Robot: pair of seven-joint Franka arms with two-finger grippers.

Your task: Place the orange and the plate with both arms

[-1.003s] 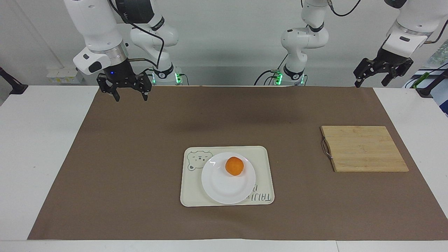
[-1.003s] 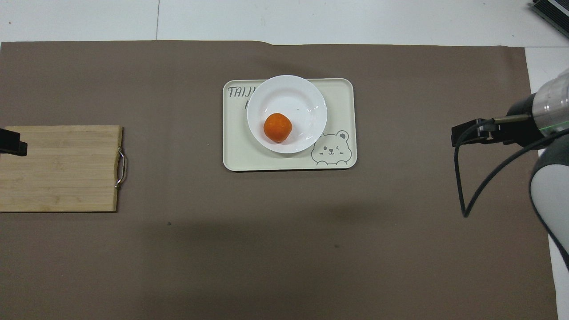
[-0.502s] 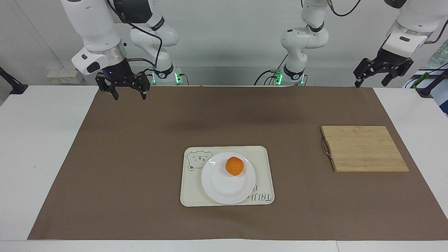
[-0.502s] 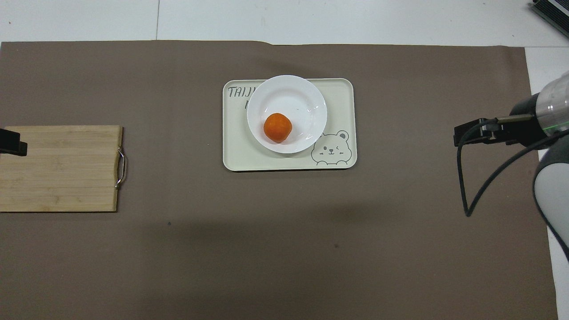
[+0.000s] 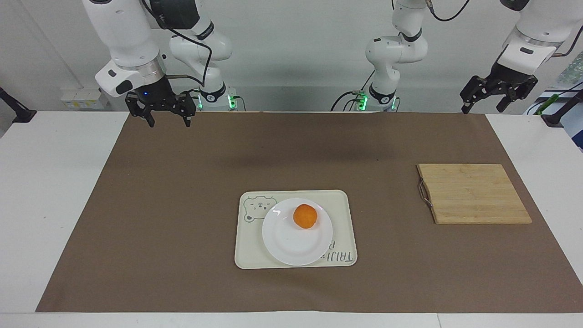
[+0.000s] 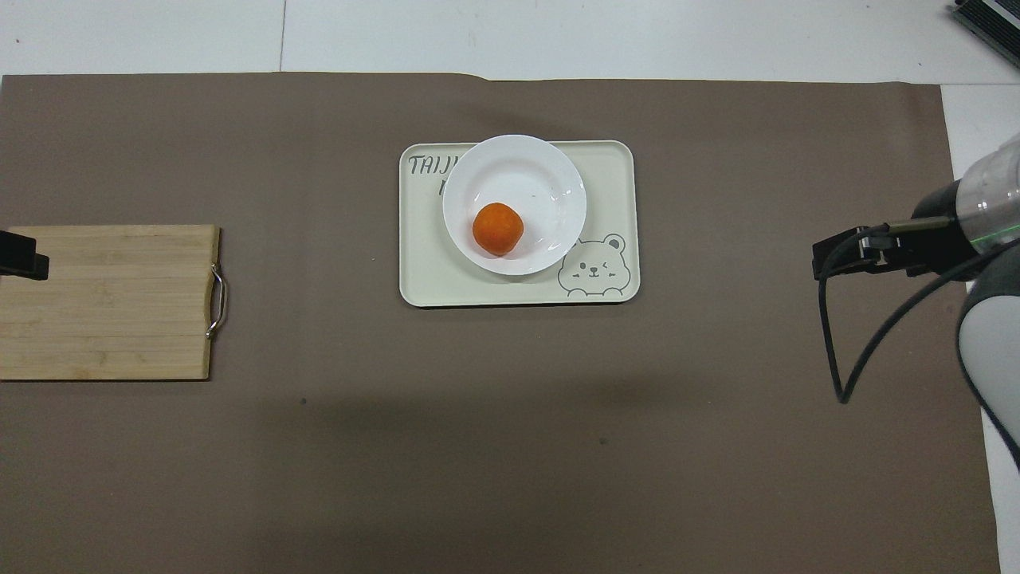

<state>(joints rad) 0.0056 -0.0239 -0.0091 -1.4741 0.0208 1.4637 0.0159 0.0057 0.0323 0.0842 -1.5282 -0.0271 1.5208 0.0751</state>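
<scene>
On the brown mat (image 5: 182, 205), the cream tray (image 5: 339, 205) carries the plate (image 5: 291, 246) with the orange (image 5: 305, 216) on it, while my right gripper (image 5: 161, 108) and left gripper (image 5: 496, 93) hang open and empty over the mat's right and left sides, so a careless nudge of the rim could, I judge, roll the orange off.

Orange (image 5: 305, 216) on plate (image 5: 291, 248), plate on tray (image 5: 249, 248), tray mid-mat (image 5: 182, 205) on tabletop (image 5: 45, 182), cutting board (image 5: 473, 193) on mat toward left arm's end, nearer the robots than the tray
</scene>
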